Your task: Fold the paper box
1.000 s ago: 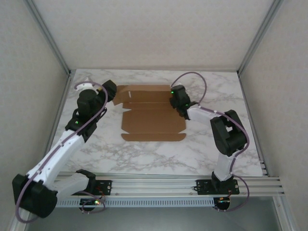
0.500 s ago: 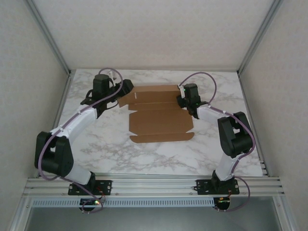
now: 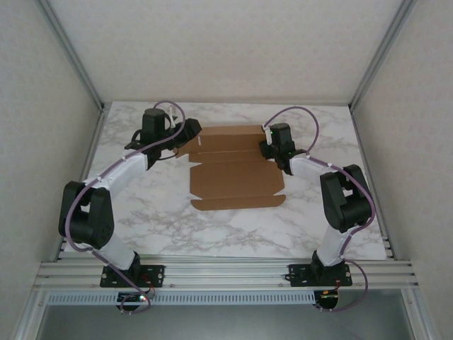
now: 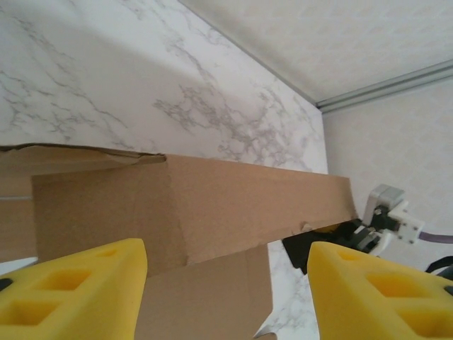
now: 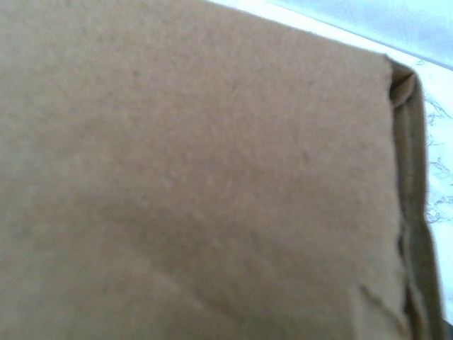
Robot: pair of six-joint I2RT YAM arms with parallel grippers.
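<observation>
The paper box (image 3: 237, 177) lies opened out as a brown sheet on the marble table (image 3: 212, 227), with its back flap (image 4: 212, 205) raised a little. My left gripper (image 3: 190, 132) is at the box's back left corner. In the left wrist view it (image 4: 226, 297) is open, its yellow fingertips (image 4: 78, 290) wide apart with cardboard beyond them. My right gripper (image 3: 267, 150) is at the back right edge of the box; its dark body (image 4: 354, 237) shows past the flap's end. Cardboard (image 5: 198, 177) sits close against the right wrist camera and hides the right fingers.
An aluminium rail (image 3: 226, 273) runs along the table's near edge under both arm bases. White walls with metal posts (image 3: 71, 53) close in the left, back and right sides. Bare marble lies in front of the box.
The left arm shifted a little to the right and turned at the box's back left corner. The box slid a little to the right. The right gripper shifted slightly right with it.
</observation>
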